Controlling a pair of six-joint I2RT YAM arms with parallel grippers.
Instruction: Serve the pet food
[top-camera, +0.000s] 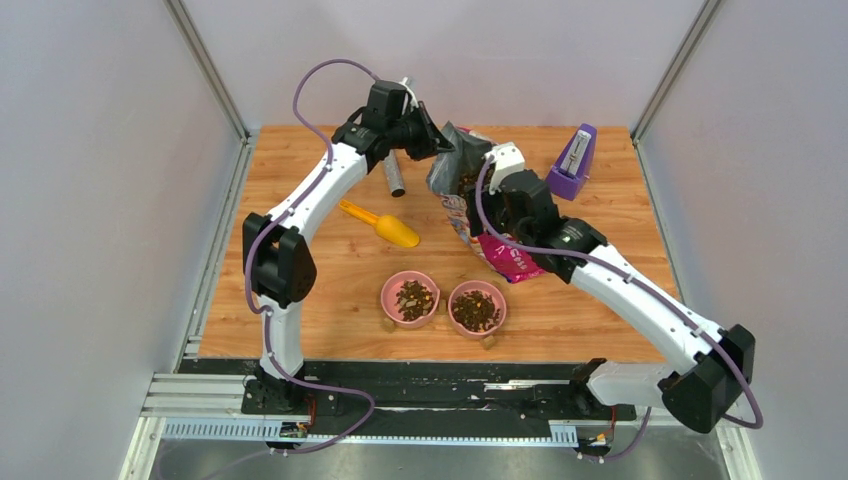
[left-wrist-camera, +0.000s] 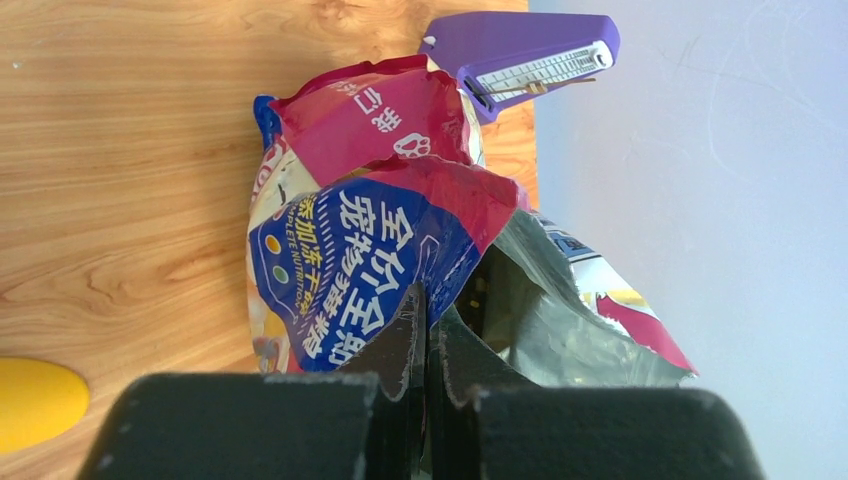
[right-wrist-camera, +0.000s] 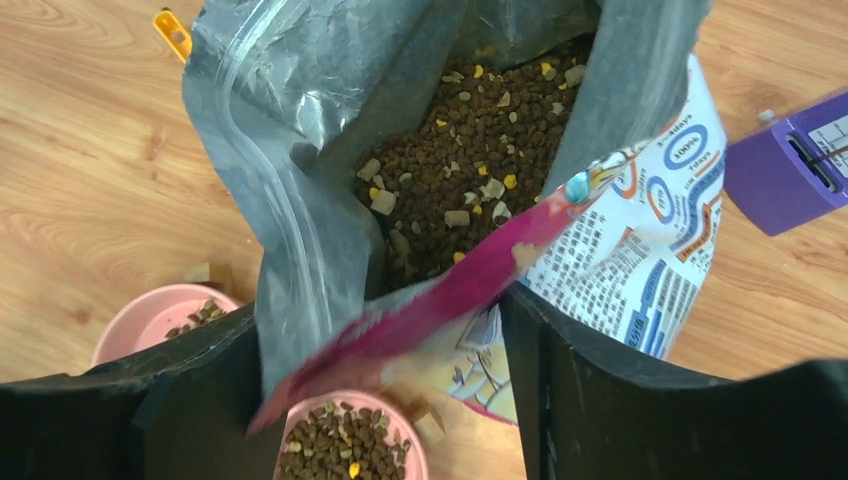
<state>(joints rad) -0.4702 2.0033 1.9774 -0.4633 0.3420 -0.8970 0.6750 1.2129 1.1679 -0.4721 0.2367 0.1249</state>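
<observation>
The left gripper (left-wrist-camera: 430, 315) is pinched tight on the rim of the bag (left-wrist-camera: 370, 250), at the top middle of the overhead view. The right gripper (right-wrist-camera: 385, 335) has its jaws apart around the bag's other edge, not squeezing it. The pet food (right-wrist-camera: 470, 150) sits in the open bag and in 2 pink bowls (top-camera: 388, 292) lower down. If the rim slips, the bag could flop and spill food on the table (top-camera: 340, 270).

Pale grey walls (top-camera: 90, 200) enclose a light wooden table (top-camera: 340, 275) — an aluminium rail (top-camera: 200, 396) along its near edge.
</observation>
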